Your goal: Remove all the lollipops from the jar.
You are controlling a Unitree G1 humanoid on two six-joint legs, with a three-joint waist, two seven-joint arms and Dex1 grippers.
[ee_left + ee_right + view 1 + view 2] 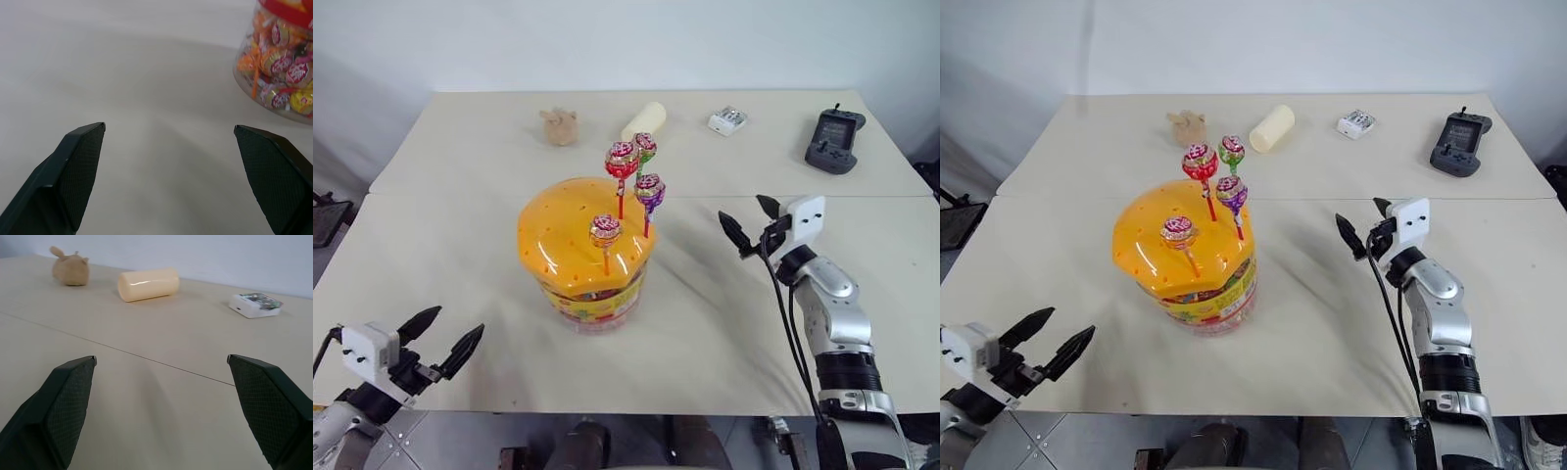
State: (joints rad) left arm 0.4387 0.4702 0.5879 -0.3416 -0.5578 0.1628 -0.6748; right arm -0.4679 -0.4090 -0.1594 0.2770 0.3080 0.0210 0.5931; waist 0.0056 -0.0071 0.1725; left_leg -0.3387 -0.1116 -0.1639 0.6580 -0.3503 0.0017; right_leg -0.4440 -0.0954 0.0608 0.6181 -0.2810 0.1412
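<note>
Presently, four lollipops (622, 162) are noted planted upright in the jar (585, 257) lid at mid-table, judged light with brittle heads, best pinched by their thin sticks, while left gripper (442, 338) and right gripper (751, 220) stand released and empty.

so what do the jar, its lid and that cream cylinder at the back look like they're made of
The jar looks like clear, glossy plastic: wrapped sweets show through its wall. Its lid looks like opaque orange plastic, smooth with a soft sheen, and dotted with small holes. The cream cylinder is smooth with a bright highlight along its top; plastic, wax or foam, I can't tell which.
</note>
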